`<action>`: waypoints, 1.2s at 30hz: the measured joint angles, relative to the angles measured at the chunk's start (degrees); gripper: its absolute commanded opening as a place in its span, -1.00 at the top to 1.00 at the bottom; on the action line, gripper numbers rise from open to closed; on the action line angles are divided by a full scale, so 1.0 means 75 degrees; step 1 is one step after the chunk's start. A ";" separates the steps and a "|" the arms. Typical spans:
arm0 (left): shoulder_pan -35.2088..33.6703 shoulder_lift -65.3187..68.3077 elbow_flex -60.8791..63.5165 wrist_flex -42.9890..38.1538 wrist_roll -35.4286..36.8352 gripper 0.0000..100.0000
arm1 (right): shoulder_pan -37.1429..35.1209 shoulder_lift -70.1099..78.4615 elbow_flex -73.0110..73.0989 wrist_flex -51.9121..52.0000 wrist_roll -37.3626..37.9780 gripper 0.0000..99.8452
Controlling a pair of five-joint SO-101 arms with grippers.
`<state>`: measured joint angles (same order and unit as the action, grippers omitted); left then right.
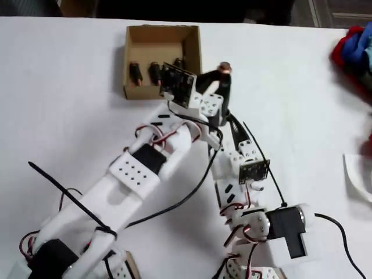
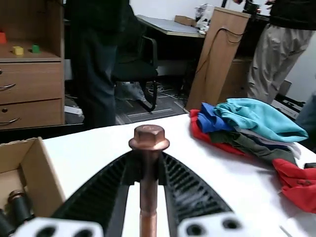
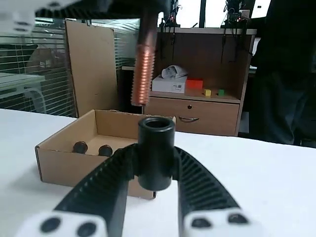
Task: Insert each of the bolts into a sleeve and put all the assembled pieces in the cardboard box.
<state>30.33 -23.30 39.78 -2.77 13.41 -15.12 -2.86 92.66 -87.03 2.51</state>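
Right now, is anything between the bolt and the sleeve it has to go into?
Nothing visible. The bolt, held by the left pincer, hangs in open air above the open mouth of the sleeve in the right pincer.

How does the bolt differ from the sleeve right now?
The bolt is copper-coloured, the sleeve black. The bolt is a slim threaded shaft with a flanged hex head; the sleeve is a thicker hollow tube. The bolt's tip hangs above the sleeve's opening, not yet inside. Both stand upright, the bolt clamped in the left gripper, the sleeve in the right gripper.
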 measured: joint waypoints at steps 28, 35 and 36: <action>0.0152 0.0527 -0.0082 -0.0035 0.0000 0.95 | -0.0023 0.0059 -0.0117 0.0012 0.0000 0.96; 0.0129 0.0527 -0.0164 0.0422 -0.0012 0.95 | -0.0070 0.0082 -0.0105 0.0012 0.0000 0.96; 0.0129 0.0516 -0.0176 0.0539 -0.0012 0.95 | -0.0070 0.0082 -0.0105 0.0012 0.0000 0.96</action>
<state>31.30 -19.43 38.46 1.27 13.32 -15.65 -2.24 91.87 -86.95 2.51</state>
